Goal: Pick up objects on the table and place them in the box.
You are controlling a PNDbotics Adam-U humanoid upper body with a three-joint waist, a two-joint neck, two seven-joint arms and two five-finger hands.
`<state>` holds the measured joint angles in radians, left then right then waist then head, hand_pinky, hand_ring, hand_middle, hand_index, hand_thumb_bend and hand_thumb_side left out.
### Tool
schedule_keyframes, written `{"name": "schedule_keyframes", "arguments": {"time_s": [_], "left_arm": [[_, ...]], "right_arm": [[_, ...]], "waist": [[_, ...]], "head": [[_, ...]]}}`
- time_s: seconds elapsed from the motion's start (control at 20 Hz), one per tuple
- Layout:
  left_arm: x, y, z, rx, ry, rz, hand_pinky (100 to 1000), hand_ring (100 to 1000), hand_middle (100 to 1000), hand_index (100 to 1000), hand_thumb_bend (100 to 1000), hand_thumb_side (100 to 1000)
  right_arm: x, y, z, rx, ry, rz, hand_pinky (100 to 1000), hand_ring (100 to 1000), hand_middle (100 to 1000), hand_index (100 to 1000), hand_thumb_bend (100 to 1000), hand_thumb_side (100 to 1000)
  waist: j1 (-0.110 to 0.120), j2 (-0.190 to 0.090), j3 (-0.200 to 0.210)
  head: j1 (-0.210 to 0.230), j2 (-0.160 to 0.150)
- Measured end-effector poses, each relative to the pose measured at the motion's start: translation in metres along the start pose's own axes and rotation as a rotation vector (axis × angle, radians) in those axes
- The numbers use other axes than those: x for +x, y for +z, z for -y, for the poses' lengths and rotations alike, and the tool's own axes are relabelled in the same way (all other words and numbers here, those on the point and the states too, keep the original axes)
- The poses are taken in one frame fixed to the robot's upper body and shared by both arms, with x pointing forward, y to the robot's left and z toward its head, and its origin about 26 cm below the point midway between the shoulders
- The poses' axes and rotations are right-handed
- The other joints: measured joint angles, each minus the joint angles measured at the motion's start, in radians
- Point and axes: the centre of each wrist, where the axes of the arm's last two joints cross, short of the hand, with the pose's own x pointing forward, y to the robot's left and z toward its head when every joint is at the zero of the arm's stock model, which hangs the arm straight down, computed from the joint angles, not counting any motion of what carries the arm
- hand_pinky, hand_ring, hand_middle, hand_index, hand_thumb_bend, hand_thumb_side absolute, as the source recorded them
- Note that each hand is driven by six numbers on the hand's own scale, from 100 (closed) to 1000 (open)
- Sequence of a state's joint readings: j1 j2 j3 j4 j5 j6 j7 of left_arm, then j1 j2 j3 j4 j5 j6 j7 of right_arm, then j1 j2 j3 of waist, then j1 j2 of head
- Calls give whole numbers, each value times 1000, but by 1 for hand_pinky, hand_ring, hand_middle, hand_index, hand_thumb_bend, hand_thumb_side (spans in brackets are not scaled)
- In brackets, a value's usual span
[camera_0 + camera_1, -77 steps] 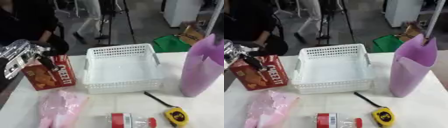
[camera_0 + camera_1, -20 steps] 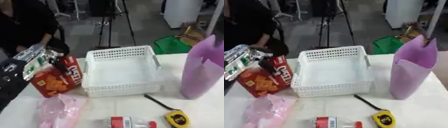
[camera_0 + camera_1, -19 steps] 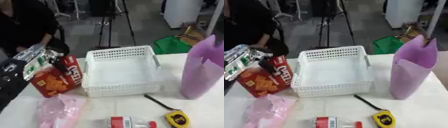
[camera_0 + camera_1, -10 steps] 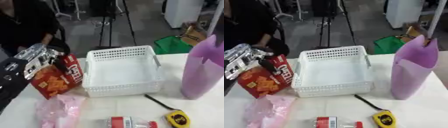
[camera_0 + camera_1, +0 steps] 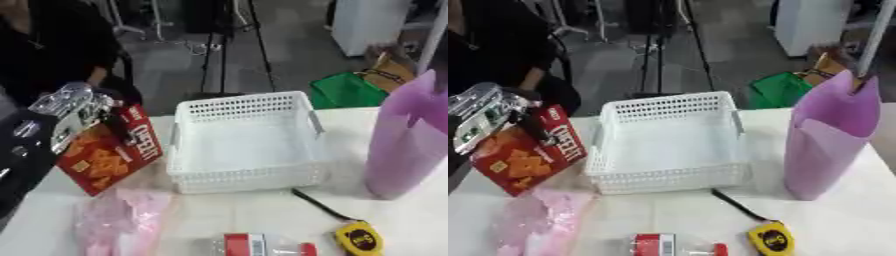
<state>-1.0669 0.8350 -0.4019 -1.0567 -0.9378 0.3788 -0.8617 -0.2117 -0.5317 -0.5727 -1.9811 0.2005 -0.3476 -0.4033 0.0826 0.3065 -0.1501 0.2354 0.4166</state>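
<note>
- the left hand (image 5: 77, 107) comes in from the left edge and has its fingers curled round the top of the cracker box (image 5: 109, 150), gripping it.
- the cracker box is red with white lettering and crackers printed on it; it hangs tilted, its lower corner down toward the table (image 5: 623, 215), just left of the basket (image 5: 248, 142).
- whether the box's lower corner touches the table cannot be told.
- the basket is white, with perforated walls, and sits on the table near the middle; nothing lies in it.
- a pink bag (image 5: 118, 220) lies crumpled on the table in front of the cracker box, near the lower left.
- a small bottle (image 5: 677, 246) with a red and white label and a red cap lies on its side at the near edge of the table.
- a yellow tape measure (image 5: 770, 239) lies just right of the bottle, with a dark strap running from it up toward the basket's front right corner.
- a tall purple bag (image 5: 826, 137) stands upright on the table to the right of the basket, close beside it but apart.
- the right hand does not show in either view.
- a person in dark clothes sits beyond the table at the upper left, not touching anything on it.
</note>
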Motion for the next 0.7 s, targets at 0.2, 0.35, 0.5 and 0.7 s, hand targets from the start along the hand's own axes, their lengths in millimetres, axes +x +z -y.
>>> {"name": "schedule_keyframes", "arguments": {"time_s": [0.2, 0.35, 0.5, 0.7], "left_arm": [[-4, 3, -6, 22, 12, -11, 663, 639, 453, 559, 271, 447], [-5, 7, -11, 41, 23, -9, 662, 637, 451, 558, 267, 440], [-5, 11, -16, 64, 30, -5, 662, 635, 451, 559, 269, 434], [-5, 17, -22, 95, 35, -5, 658, 630, 454, 560, 274, 425]], "right_arm": [[0, 0, 0, -4, 0, -4, 748, 755, 714, 702, 100, 797], [0, 0, 0, -6, 1, -6, 748, 755, 713, 701, 100, 797], [0, 0, 0, -9, 1, -9, 749, 755, 712, 700, 100, 796], [0, 0, 0, -10, 2, -10, 749, 755, 712, 700, 100, 795]], "waist": [[0, -4, 2], [0, -5, 4], [0, -9, 6], [-1, -10, 9]], "head": [[0, 4], [0, 5], [0, 6], [0, 11]]}}
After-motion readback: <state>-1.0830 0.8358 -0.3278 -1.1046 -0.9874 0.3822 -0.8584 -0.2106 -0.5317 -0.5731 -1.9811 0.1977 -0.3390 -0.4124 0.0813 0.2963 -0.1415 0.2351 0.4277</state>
